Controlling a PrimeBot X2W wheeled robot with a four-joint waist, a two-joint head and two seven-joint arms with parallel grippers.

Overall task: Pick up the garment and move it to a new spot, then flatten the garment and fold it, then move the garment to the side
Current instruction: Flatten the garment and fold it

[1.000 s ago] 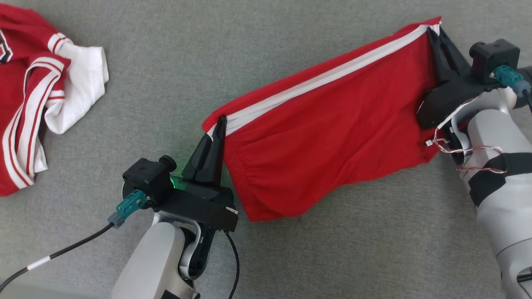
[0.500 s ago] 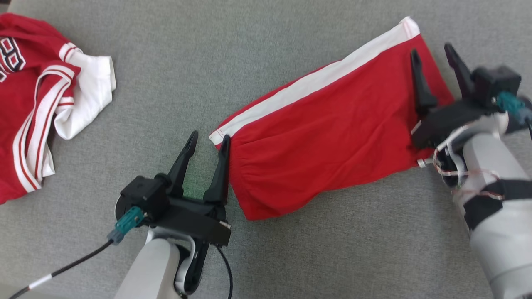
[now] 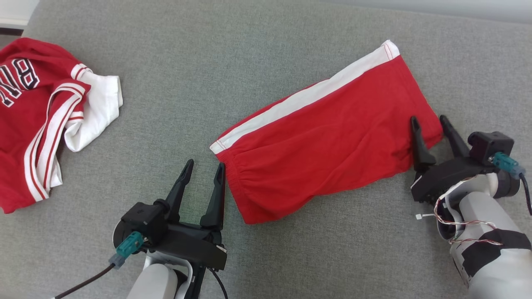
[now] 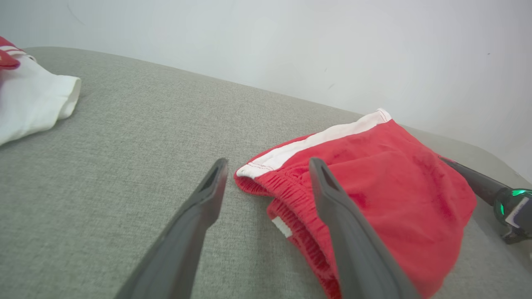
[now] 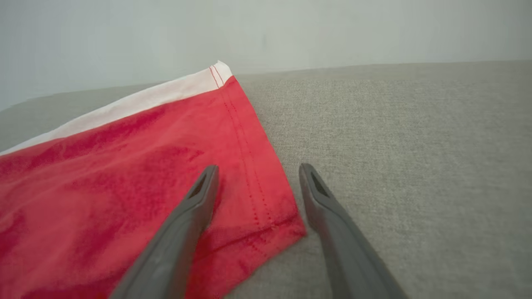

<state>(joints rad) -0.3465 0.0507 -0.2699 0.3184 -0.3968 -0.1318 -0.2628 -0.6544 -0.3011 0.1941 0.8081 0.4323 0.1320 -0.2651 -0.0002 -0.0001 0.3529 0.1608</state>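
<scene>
shorts (image 3: 332, 153): red, white side stripe with red stitching at its ends.
jersey (image 3: 33, 124): red, white sleeve, red-and-white striped trim, dark lettering.
counter (image 3: 208, 62): grey woven cloth.

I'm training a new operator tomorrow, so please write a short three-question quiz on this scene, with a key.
1. True or false: the left hand is clamped on the red shorts.
2. Which part of the shorts lies nearest the right hand? A) elastic waistband B) hemmed leg end C) white side stripe
3. Fill in: the crumpled red-and-white ___ lies at the left of the grey surface.

Key:
1. False: both hands are open, holding nothing.
2. B
3. jersey
</scene>
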